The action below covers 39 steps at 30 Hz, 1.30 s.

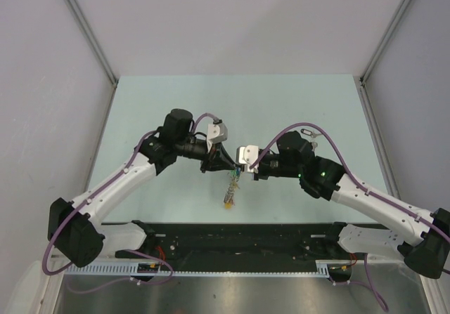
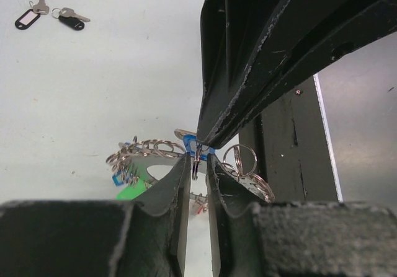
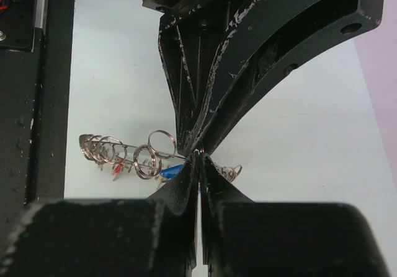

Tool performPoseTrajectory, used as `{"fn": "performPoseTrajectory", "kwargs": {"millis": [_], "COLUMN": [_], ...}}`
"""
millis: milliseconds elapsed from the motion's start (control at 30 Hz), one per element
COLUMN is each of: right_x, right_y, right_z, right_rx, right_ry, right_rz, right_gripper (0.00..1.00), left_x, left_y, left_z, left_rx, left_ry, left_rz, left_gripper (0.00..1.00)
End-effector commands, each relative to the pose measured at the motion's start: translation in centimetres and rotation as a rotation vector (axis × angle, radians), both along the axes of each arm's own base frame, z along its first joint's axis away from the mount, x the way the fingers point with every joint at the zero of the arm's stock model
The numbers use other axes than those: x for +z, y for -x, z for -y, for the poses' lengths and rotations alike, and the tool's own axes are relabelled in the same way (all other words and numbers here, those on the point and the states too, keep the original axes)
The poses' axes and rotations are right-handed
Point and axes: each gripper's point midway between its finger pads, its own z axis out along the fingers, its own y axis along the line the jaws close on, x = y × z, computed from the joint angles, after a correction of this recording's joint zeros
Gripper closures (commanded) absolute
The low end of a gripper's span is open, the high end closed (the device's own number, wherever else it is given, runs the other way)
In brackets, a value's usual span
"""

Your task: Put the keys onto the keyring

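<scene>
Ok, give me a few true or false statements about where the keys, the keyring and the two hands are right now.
1. Two black-tagged keys lie on the table, well apart from the keyring. True.
2. The right hand is wide open. False: its fingers are pressed together at the keyring.
3. The keyring carries a green tag. True.
4. The left hand is parked far from the right hand. False: the two meet tip to tip at the keyring.
</scene>
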Motion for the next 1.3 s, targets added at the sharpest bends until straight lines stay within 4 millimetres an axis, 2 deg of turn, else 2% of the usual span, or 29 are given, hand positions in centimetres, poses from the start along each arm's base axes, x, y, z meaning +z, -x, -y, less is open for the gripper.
{"fn": "performPoseTrajectory", "kwargs": {"millis": [0,100,133,367,433,500,533,600,667,800,1100,1267], "right_x": [4.4,4.3,4.3,4.3,4.6,4.7,4.5,4.7,4.3,3.8,3.0,2.1], "right_y": [-0.3,-0.3,-0.3,-1.0,-1.2,-1.6,-1.7,-1.6,-1.5,-1.4,-1.3,-1.4], "right_z": [-0.8,-0.8,-0.7,0.6,1.2,1.7,1.9,2.1,2.0,1.4,0.2,0.0], "right_rx": [0.013,0.011,0.008,-0.062,-0.089,-0.120,-0.128,-0.131,-0.128,-0.109,-0.076,-0.074], "right_ry": [-0.091,-0.088,-0.088,-0.067,-0.073,-0.078,-0.083,-0.097,-0.098,-0.113,-0.145,-0.122], "right_rz": [0.082,0.081,0.081,0.087,0.090,0.092,0.086,0.086,0.072,0.047,0.018,0.000], "right_gripper": [1.00,1.00,1.00,1.00,1.00,1.00,1.00,1.00,1.00,1.00,1.00,1.00], "left_x": [1.7,1.6,1.6,2.3,2.6,4.0,3.7,5.3,5.5,7.5,8.5,9.9], "left_y": [1.0,1.0,1.1,0.4,-0.4,-1.1,-1.3,-1.9,-2.3,-2.6,-2.5,-3.0], "left_z": [0.6,0.7,0.7,0.2,0.0,-0.5,-0.7,-1.4,-1.7,-2.1,-2.8,-3.8], "left_rx": [-0.078,-0.080,-0.080,-0.007,0.045,0.107,0.133,0.195,0.247,0.306,0.379,0.454], "left_ry": [0.040,0.038,0.038,0.043,0.061,0.107,0.111,0.166,0.190,0.267,0.354,0.402], "left_rz": [0.027,0.023,0.023,0.066,0.091,0.120,0.115,0.144,0.131,0.172,0.179,0.221], "left_gripper": [0.81,0.89,0.99,1.00,1.00,1.00,1.00,1.00,1.00,1.00,1.00,1.00]}}
